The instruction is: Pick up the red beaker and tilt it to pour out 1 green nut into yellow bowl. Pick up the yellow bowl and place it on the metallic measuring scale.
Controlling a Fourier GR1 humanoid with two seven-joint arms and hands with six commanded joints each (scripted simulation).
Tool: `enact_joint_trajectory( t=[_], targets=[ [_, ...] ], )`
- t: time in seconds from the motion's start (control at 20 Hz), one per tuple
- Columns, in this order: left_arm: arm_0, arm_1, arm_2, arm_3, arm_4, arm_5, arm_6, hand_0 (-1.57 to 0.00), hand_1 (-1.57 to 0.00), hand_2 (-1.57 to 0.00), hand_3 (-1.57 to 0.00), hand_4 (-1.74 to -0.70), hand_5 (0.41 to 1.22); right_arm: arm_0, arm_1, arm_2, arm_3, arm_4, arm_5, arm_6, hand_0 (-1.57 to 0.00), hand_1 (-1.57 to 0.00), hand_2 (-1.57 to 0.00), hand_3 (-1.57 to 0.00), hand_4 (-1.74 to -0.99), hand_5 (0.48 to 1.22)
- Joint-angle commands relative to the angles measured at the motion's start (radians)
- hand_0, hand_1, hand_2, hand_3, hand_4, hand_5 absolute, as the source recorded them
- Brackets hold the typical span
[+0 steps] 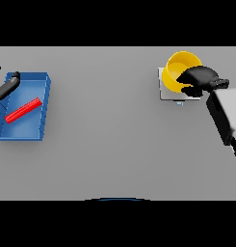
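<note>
At the far left edge of the frame, the left hand [5, 88] is partly cut off; its dark fingers look bent, open and apart, resting against the upper left corner of the blue tray [42, 106], holding nothing. Inside the tray the red beaker [23, 110] lies on its side, slanting from lower left to upper right. No green nut can be made out. In the upper right, the yellow bowl [177, 67] sits on the metallic measuring scale [163, 94], which is largely covered by it. The right hand [201, 79] hides the bowl's right rim, fingers curled over that rim.
</note>
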Motion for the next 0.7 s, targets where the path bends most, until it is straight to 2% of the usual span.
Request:
enact_joint_trajectory(
  t=[0.0, 0.15, 0.3, 0.35, 0.5, 0.65],
  targets=[
    [-0.005, 0.0, 0.0, 0.004, 0.003, -0.009, 0.007, 0.0, 0.0, 0.0, 0.0, -0.73, 0.728, 0.008, 0.004, -0.006, -0.003, -0.007, 0.003, 0.016, -0.72, -0.98, -1.04, -0.83, -1.619, 1.072],
    [-0.01, -0.007, 0.0, 0.012, 0.004, -0.011, 0.005, 0.0, 0.0, 0.0, 0.0, -0.73, 0.717, -0.005, 0.008, 0.0, 0.002, -0.001, 0.029, 0.034, -0.37, -0.58, -0.69, -0.61, -1.539, 0.933],
    [-0.013, -0.01, 0.001, 0.012, 0.002, -0.007, 0.001, 0.0, 0.0, 0.0, 0.0, -0.72, 0.705, -0.01, -0.005, 0.023, 0.012, 0.019, 0.035, -0.011, -0.19, -0.3, -0.45, -0.49, -1.485, 0.859],
    [-0.013, -0.006, 0.003, 0.02, 0.003, -0.012, 0.006, 0.0, 0.0, 0.0, 0.0, -0.72, 0.703, -0.008, -0.007, 0.026, 0.012, 0.022, 0.029, -0.02, -0.15, -0.24, -0.37, -0.45, -1.469, 0.842],
    [-0.01, -0.012, 0.001, 0.015, 0.002, -0.006, -0.003, 0.0, 0.0, 0.0, 0.0, -0.72, 0.697, -0.022, -0.001, 0.024, 0.032, 0.023, 0.044, 0.003, -0.08, -0.12, -0.2, -0.35, -1.431, 0.799],
    [-0.012, -0.01, 0.002, 0.016, -0.002, 0.0, 0.001, 0.0, 0.0, 0.0, 0.0, -0.72, 0.693, -0.004, -0.007, 0.022, 0.016, 0.016, 0.062, 0.016, -0.04, -0.06, -0.1, -0.27, -1.41, 0.759]
  ],
)
